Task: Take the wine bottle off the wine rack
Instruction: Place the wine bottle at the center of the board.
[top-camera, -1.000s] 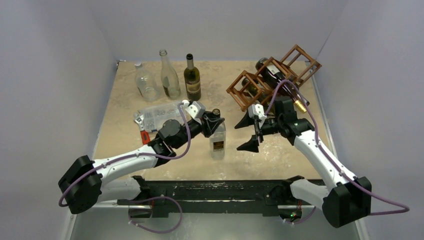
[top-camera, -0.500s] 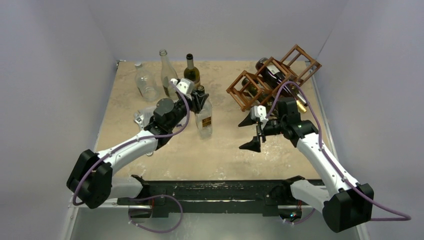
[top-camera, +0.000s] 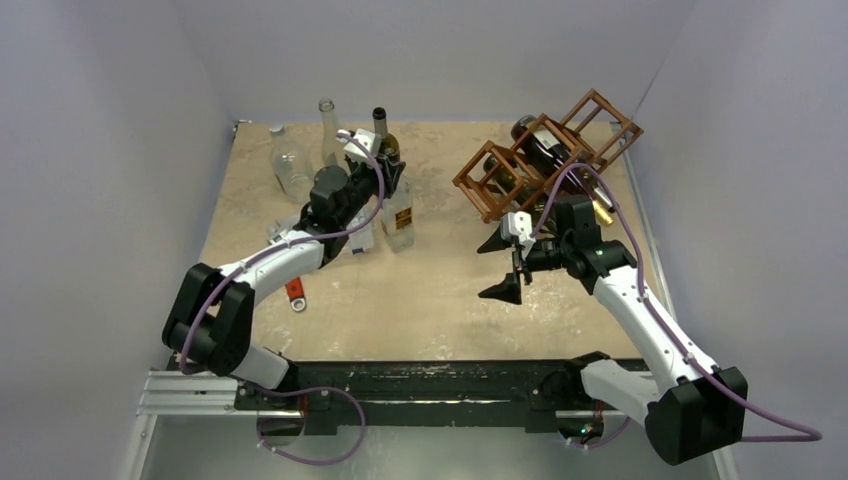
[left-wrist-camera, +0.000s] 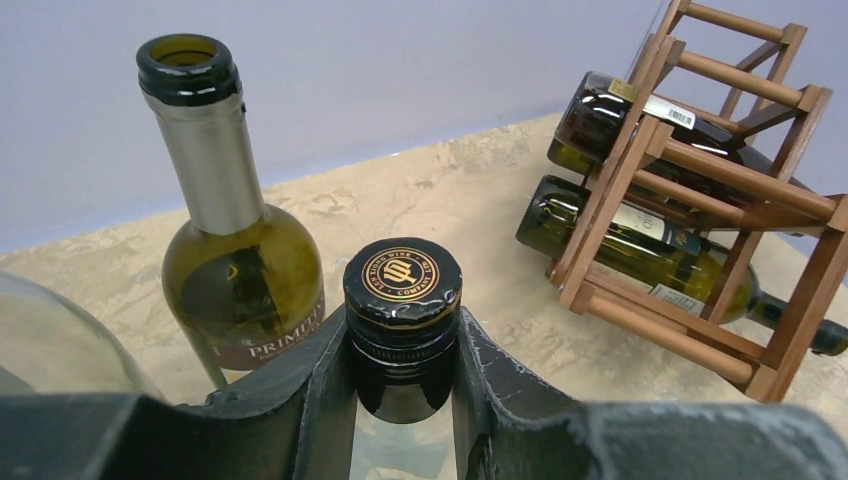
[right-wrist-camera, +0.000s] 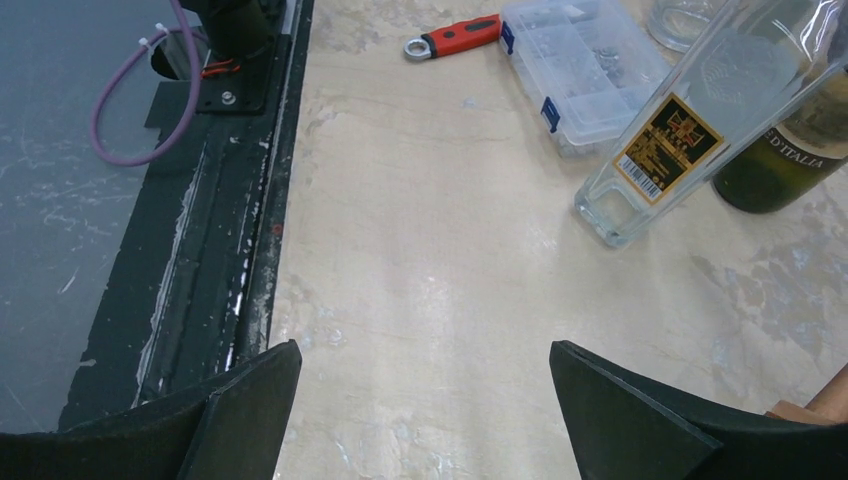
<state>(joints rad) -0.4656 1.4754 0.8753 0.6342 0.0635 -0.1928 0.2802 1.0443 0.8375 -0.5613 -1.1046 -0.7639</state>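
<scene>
Wine bottle: the clear square-sided bottle (top-camera: 398, 222) with the black cap is standing at the back left of the bench (top-camera: 440, 300). It's well apart from the wine rack (left-wrist-camera: 740, 168) and just beside an upright green bottle (left-wrist-camera: 240, 270).
Left fingers: the left gripper (left-wrist-camera: 403, 365) is clamping the neck right under the cap, with fingers (left-wrist-camera: 325, 380) pressing in from both sides.
Right fingers: the right gripper (right-wrist-camera: 422, 355) is hanging spread wide over bare bench in front of the rack, gripping nothing.
Rack: a lower dark bottle (left-wrist-camera: 640, 235) and an upper dark bottle (left-wrist-camera: 610, 115) are lying in its cells.
Risk 1: the held bottle is sitting so close to the green one that backing out sideways is probably knocking glass into glass.
Risk 2: with a narrow base and a grip way up top, any lean at release is likely tipping it over.
Left wrist view: it's showing the clamp on the neck and the gap to the green bottle, both of which the arm is hiding from above.
Right wrist view: it's showing the bottle's base low at the bench, plus a plastic compartment box (right-wrist-camera: 585, 70) and a red tool (right-wrist-camera: 455, 35). Whether the base is fully down, can't tell.
</scene>
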